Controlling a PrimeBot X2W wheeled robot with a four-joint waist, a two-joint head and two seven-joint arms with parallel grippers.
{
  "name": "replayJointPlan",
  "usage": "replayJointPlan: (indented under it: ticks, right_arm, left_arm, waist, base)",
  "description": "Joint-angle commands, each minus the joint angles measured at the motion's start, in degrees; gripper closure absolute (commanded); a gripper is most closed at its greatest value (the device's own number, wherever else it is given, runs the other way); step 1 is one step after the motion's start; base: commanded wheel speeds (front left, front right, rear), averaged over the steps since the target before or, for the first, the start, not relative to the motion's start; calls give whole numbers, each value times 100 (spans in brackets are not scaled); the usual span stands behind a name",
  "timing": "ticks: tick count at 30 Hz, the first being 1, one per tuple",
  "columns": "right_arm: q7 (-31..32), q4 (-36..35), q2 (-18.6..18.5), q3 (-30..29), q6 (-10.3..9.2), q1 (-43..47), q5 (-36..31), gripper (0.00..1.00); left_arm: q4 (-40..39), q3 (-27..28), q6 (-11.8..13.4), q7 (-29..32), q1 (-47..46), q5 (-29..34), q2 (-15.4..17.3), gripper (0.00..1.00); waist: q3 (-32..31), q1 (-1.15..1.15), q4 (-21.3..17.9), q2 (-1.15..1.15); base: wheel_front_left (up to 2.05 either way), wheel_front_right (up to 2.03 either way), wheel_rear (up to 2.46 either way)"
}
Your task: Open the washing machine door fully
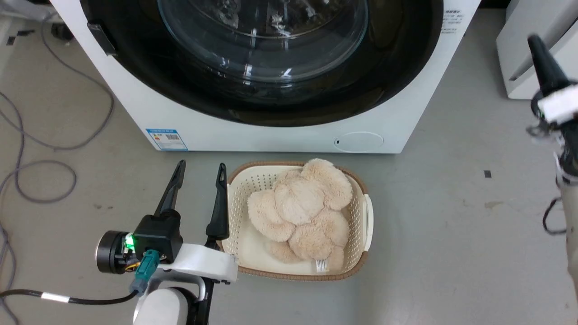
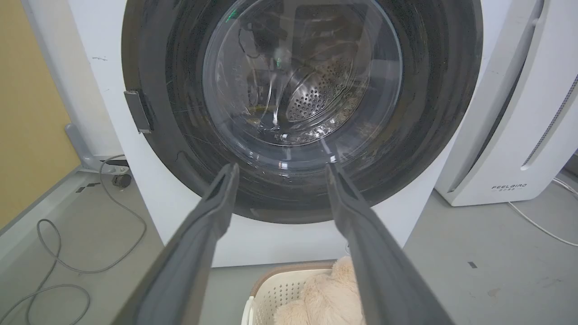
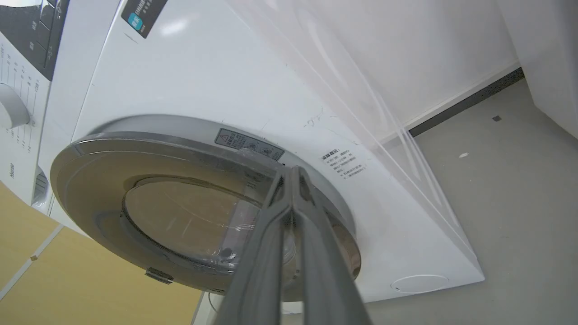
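On washing machine [image 1: 271,137], door [image 1: 266,54] flat, facing outward

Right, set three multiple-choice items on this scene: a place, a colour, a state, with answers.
1. The cream perforated plastic basket stands: A on the floor before the white front-loading washing machine; B atop it; C inside it.
2. The fluffy plush toy is: A blue; B beige; C red.
3. The right gripper is: A open; B shut, empty; C gripping the toy.
A: grey floor shows around it. B: pale beige fur. B: its jaws press together with nothing between.
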Motion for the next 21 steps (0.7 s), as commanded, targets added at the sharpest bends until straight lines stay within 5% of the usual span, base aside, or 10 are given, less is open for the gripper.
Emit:
replayJointPlan:
  ticks: [1, 21]
  right_arm:
    - [99, 193, -73, 84, 3, -363, 166, 100]
    - [1633, 1582, -231, 1098, 4, -3002, 714, 100]
  left_arm:
    - [-27, -23, 34, -69, -126, -60, 6, 0]
    - [-140, -366, 219, -309, -593, -204, 7, 0]
  waist:
    - [89, -1, 19, 0]
    - [865, -1, 201, 0]
  base:
    - [0, 0, 0]
    - [0, 0, 0]
